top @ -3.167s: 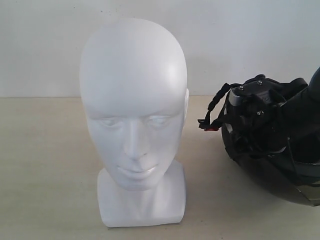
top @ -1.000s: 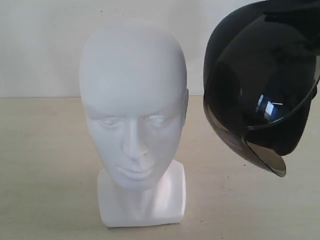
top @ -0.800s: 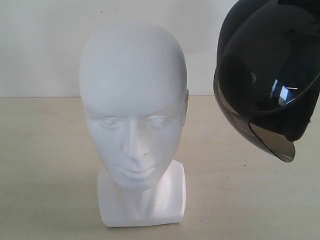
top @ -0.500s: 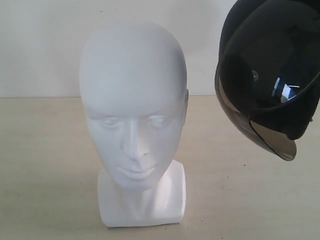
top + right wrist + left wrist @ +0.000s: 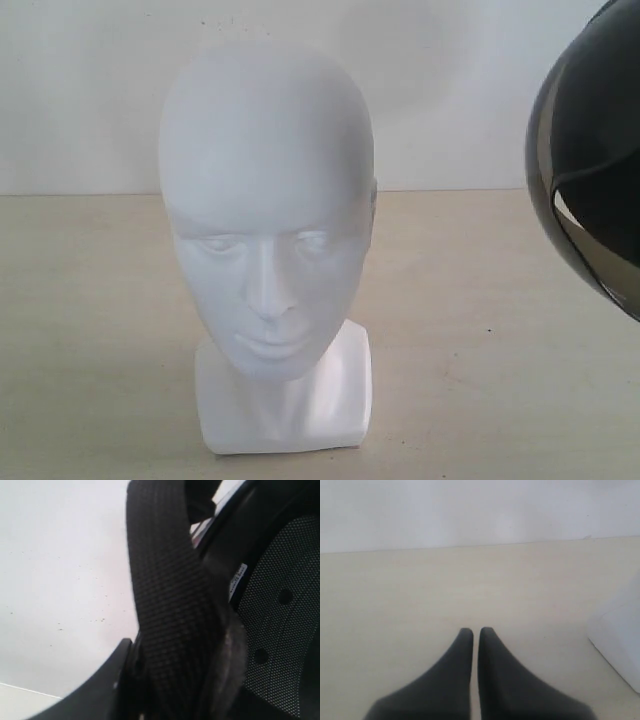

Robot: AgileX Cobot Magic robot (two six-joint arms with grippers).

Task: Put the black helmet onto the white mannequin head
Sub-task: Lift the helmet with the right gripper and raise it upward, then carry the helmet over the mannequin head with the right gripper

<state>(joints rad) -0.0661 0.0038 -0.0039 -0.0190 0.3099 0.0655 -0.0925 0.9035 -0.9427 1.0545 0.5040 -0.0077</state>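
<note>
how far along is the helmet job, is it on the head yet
Done: the black helmet is off the table, in the air at the exterior view's right edge. In hand: its strap and mesh liner fill the right wrist view, so the right arm seems to carry it. To do: the white mannequin head is bare; the helmet must go over it and down. The left gripper is shut, idle.

Bare tabletop (image 5: 90,330) around the white mannequin head (image 5: 265,230); black helmet (image 5: 595,170) aloft, right.
</note>
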